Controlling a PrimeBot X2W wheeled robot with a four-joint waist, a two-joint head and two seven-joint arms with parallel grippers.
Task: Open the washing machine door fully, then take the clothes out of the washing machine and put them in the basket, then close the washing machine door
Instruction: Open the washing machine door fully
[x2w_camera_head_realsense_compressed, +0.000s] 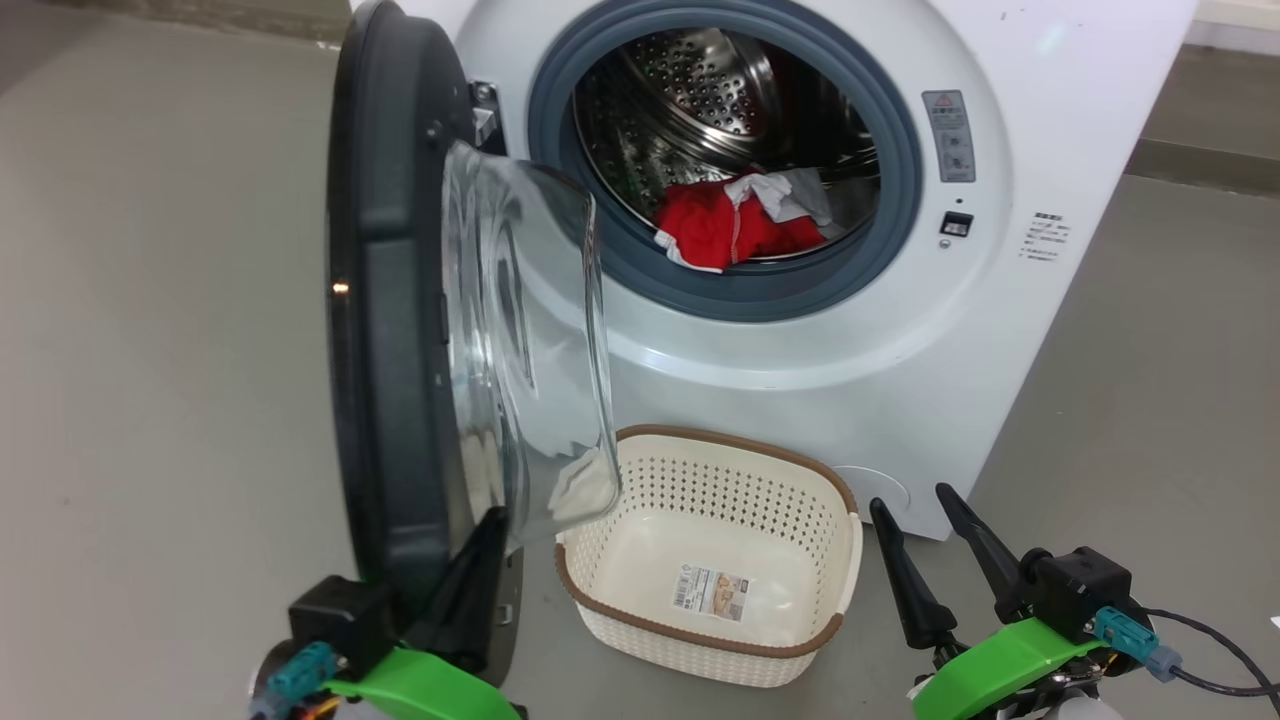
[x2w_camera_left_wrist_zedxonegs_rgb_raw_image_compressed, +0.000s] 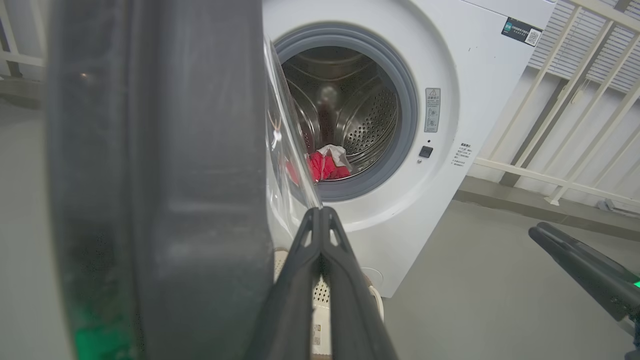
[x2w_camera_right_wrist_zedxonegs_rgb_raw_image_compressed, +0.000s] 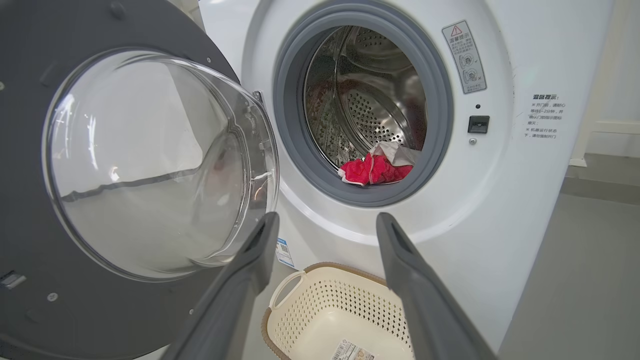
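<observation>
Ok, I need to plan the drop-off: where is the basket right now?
The basket sits on the floor at the head view's lower centre, in front of the washing machine, just right of the open door.

A smooth grey floor (evenly lit, faintly scuffed) spreads across the left of the frame, with a low kerb at upper right and a cream railing before a slatted wall.

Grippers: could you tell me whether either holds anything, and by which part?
Nothing is held: the left gripper is shut empty beside the door, the right gripper open.
</observation>
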